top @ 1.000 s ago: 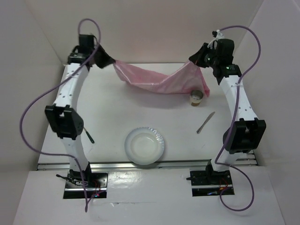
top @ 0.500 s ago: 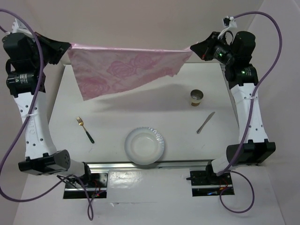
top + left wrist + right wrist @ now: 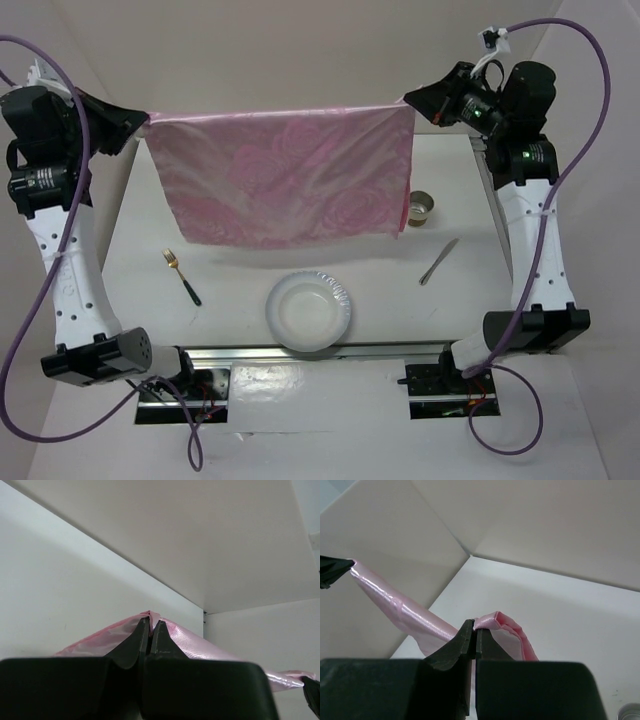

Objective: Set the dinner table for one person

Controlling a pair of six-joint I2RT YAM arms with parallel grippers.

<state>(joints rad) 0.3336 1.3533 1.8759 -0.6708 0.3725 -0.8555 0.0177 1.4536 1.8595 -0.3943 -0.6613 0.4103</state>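
While both arms hold the pink mat [image 3: 285, 180] up like a curtain, each set of jaws is pinched fully down on a top corner of it, left jaws on the left corner, right jaws on the right, nothing else in either grip. It hangs above the back half of the white desk [image 3: 235, 300], which sits under everything (plate [image 3: 308, 312], fork [image 3: 182, 277], knife [image 3: 438, 262] and a little cup [image 3: 421, 208] all rest on it, the cup peeking out by the mat's lower right corner). My guess: this cloth is light, floppy and slick, so the corners are the place to grab, though a shiny weave could slide out of a thin pinch and it'll drape crooked if one side drops first. Desk itself is rigid and flat, just a surface to lay onto
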